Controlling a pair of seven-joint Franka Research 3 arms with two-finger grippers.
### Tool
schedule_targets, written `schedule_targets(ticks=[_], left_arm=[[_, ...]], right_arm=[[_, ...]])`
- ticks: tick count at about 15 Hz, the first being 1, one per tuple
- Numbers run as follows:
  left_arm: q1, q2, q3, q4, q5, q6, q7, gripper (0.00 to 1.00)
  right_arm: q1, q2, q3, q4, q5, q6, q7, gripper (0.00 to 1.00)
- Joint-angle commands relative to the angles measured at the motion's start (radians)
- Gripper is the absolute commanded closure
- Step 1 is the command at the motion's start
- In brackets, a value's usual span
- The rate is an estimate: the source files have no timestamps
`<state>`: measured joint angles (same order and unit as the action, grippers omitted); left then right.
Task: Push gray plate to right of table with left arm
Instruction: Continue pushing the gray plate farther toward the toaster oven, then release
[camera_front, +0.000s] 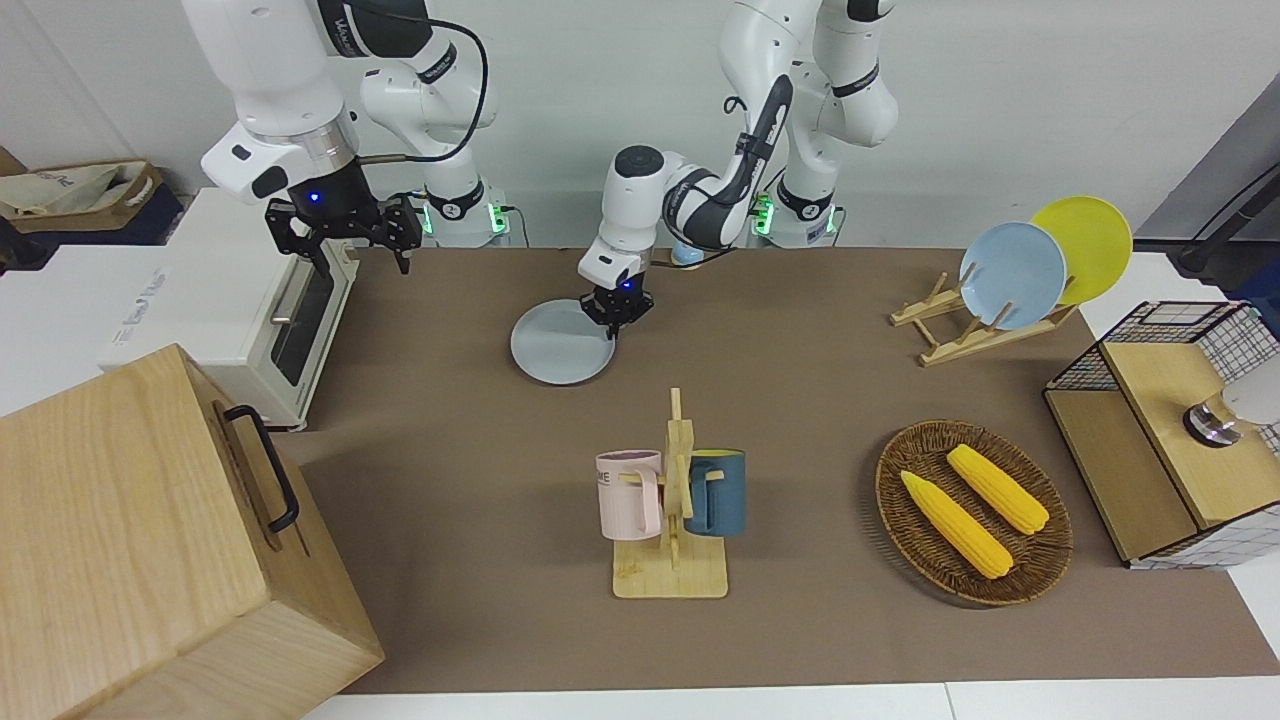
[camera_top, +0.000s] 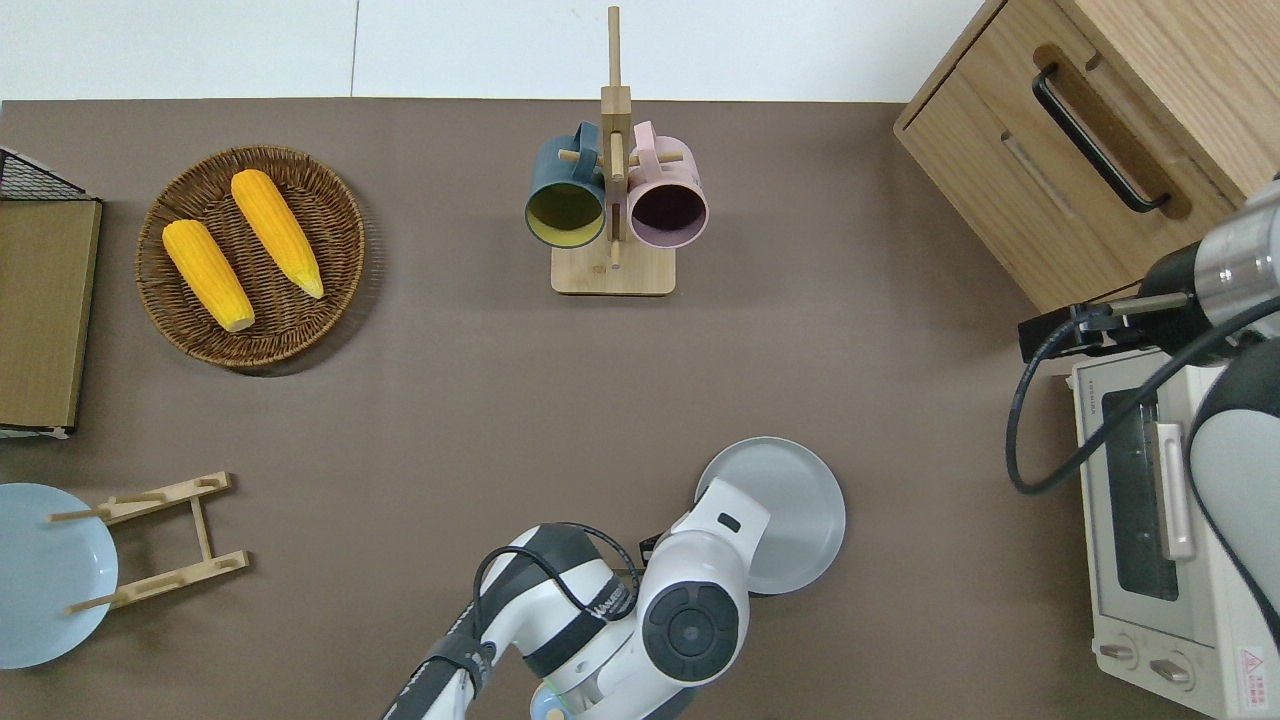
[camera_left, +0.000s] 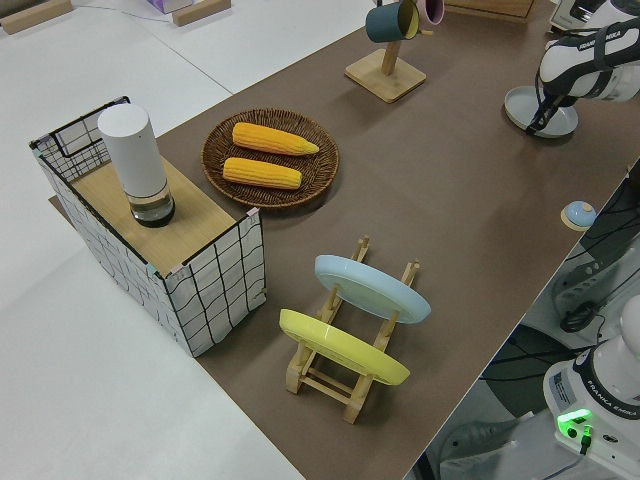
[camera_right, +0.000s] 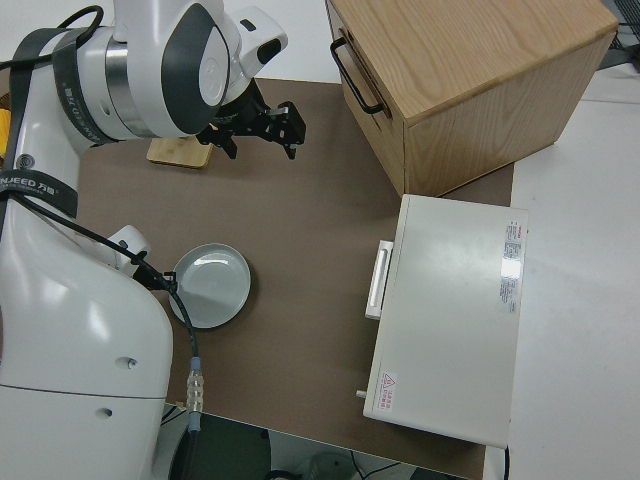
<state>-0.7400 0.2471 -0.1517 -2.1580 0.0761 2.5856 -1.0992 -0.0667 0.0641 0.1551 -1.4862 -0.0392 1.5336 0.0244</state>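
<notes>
Three views, the front and both sides, show left tool (camera_front: 617, 323) touching gray plate (camera_front: 556, 346).

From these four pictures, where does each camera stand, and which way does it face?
Front: across the table, facing both arms; left gripper at the gray plate.
Overhead: straight down on the table; left arm over the plate's edge.
Left side: raised at the left arm's end, looking along the table past the basket of corn.
Right side: above the parked right arm, toward the wooden box.
All four show the gray plate.
</notes>
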Motion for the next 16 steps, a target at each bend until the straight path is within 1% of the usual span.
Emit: schedule_targets(ticks=[1, 2, 5, 8, 11, 12, 13, 14, 16], left_arm=[[-0.07, 0.127, 0.012, 0.147, 0.039, -0.044, -0.088, 1.0], [-0.082, 0.144, 0.014, 0.174, 0.041, -0.05, -0.103, 1.0], [-0.091, 0.167, 0.012, 0.236, 0.056, -0.07, -0.116, 1.0], [-0.117, 0.173, 0.012, 0.26, 0.056, -0.071, -0.126, 1.0], [-0.119, 0.178, 0.012, 0.26, 0.057, -0.071, -0.126, 1.0], [-0.119, 0.176, 0.012, 0.26, 0.057, -0.07, -0.125, 0.96], [-0.117, 0.176, 0.012, 0.262, 0.056, -0.07, -0.125, 0.81], [-0.116, 0.175, 0.014, 0.262, 0.056, -0.07, -0.123, 0.7], [-0.107, 0.173, 0.015, 0.271, 0.056, -0.073, -0.123, 0.35]], right_arm=[[-0.001, -0.006, 0.0, 0.001, 0.007, -0.01, 0.003, 0.017], [-0.001, -0.006, 0.0, 0.001, 0.007, -0.01, 0.003, 0.017], [-0.001, -0.006, 0.0, 0.001, 0.007, -0.01, 0.003, 0.017], [-0.001, -0.006, 0.0, 0.001, 0.007, -0.01, 0.003, 0.017], [-0.001, -0.006, 0.0, 0.001, 0.007, -0.01, 0.003, 0.017], [-0.001, -0.006, 0.0, 0.001, 0.007, -0.01, 0.003, 0.017], [-0.001, -0.006, 0.0, 0.001, 0.007, -0.01, 0.003, 0.017], [-0.001, -0.006, 0.0, 0.003, 0.007, -0.01, 0.003, 0.017], [-0.001, -0.006, 0.0, 0.001, 0.007, -0.01, 0.005, 0.017]])
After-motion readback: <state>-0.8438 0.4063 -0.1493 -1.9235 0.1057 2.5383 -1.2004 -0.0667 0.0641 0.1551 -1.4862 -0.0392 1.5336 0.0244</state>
